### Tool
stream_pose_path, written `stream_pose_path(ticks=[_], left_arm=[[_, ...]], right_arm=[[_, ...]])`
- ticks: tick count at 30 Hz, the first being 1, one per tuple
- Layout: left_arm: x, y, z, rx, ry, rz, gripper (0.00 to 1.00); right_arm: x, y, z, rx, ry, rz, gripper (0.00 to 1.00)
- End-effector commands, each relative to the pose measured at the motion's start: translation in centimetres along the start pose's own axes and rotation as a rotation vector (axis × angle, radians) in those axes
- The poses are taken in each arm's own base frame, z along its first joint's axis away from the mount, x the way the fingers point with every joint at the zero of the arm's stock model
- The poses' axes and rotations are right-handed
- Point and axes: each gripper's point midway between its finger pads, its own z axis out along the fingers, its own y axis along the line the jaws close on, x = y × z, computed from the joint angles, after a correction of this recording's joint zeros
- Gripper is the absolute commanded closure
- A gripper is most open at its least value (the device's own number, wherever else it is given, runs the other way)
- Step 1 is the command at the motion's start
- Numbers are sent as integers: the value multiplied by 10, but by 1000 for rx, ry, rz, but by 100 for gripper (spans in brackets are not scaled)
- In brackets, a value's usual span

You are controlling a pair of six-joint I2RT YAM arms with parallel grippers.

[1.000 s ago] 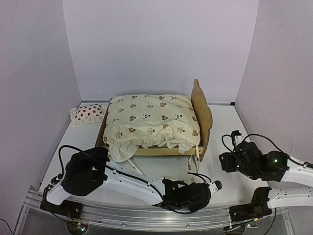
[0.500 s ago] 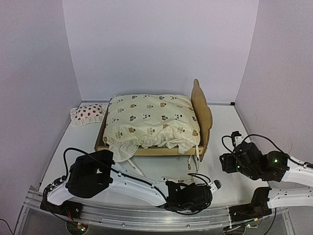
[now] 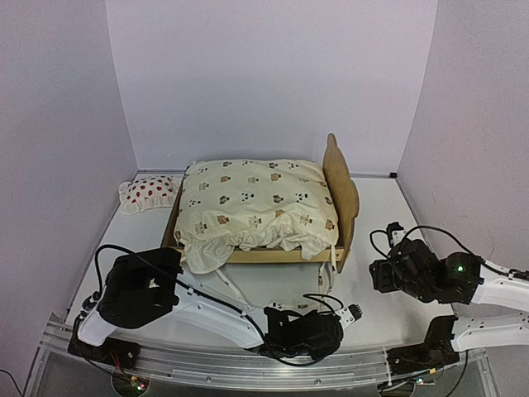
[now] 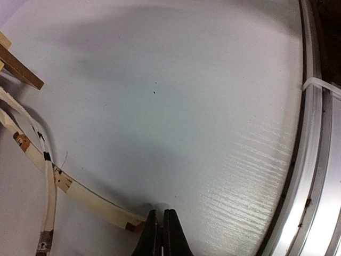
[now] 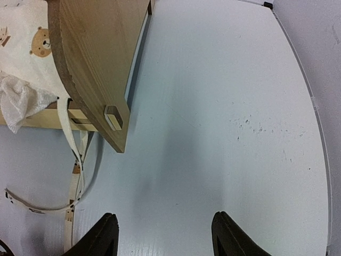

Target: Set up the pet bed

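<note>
Near edge: metal rail (image 4: 315, 160) runs along the white table (image 4: 202, 106).
Left pincer (image 4: 162, 212): low over the table just inside the rail, fingers (image 4: 169, 234) pressed together with no gap showing.
Left pincer, contact: the tagged end of a cream tie strap (image 4: 85, 194) lies right against the fingertips; cannot tell whether it is pinched or only beside them.
Right pincer (image 5: 165, 215): fingers (image 5: 104, 237) stand well apart, nothing between them, bare table below, touching nothing.
Right pincer, position: to the right of the bed, near the headboard's near corner.
Pet bed (image 3: 341, 194): mid-table, plywood frame, headboard upright at its right end.
Cover (image 3: 256, 203): cream, animal print, heaped on the bed, its near-left corner spilling over the bed frame.
Pillow (image 3: 149, 194): white with red spots, on the table against the bed's far-left corner.
</note>
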Motion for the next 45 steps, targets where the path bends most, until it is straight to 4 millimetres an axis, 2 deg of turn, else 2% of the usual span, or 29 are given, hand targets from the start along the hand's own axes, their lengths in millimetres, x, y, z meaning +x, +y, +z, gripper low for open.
stream_pose_path(ticks=[1, 6, 16, 21, 25, 31, 38, 45], left_arm=[[-32, -5, -30, 75, -64, -10, 100], [-47, -8, -41, 121, -97, -29, 100], [-75, 13, -56, 128, -141, -75, 100], [-88, 28, -63, 111, -161, -100, 100], [-97, 49, -63, 84, -170, -133, 100], [-104, 89, -56, 52, -174, -188, 100], [-108, 129, -42, 44, -184, -227, 100], [-108, 149, -20, 55, -183, -245, 100]], right_arm=[[-16, 6, -5, -9, -24, 27, 40], [-16, 8, -4, -20, -21, 33, 40], [-14, 8, -5, -32, -26, 48, 41], [-13, 7, -4, -34, -28, 54, 41], [-11, 11, -1, -41, -21, 54, 42], [0, 20, 14, -59, -18, 48, 46], [14, 38, 37, -141, -26, 85, 58], [25, 55, 58, -251, 37, 137, 59]])
